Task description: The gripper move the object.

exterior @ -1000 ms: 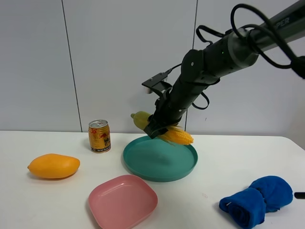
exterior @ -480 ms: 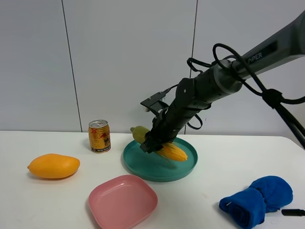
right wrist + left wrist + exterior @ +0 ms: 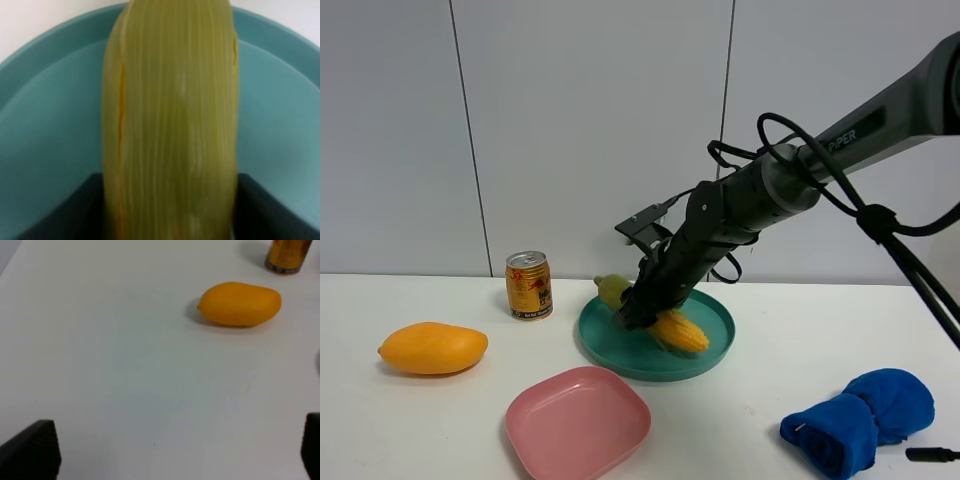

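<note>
Left claw (image 3: 175, 452) open wide, empty, hanging over bare white worktop (image 3: 790, 350). Mango (image 3: 432, 348) near left edge. Gold can (image 3: 529, 285) upright toward back edge. Pink plate (image 3: 578, 420) at front edge, empty. Teal plate (image 3: 718, 342) mid-worktop toward back. Right claw (image 3: 638, 308) clamped on corn cob (image 3: 678, 330) at the husk part, cob tilted over the teal plate, kernel end down at the plate floor; contact cannot be told. Blue cloth (image 3: 860, 415) bunched at front right corner.
</note>
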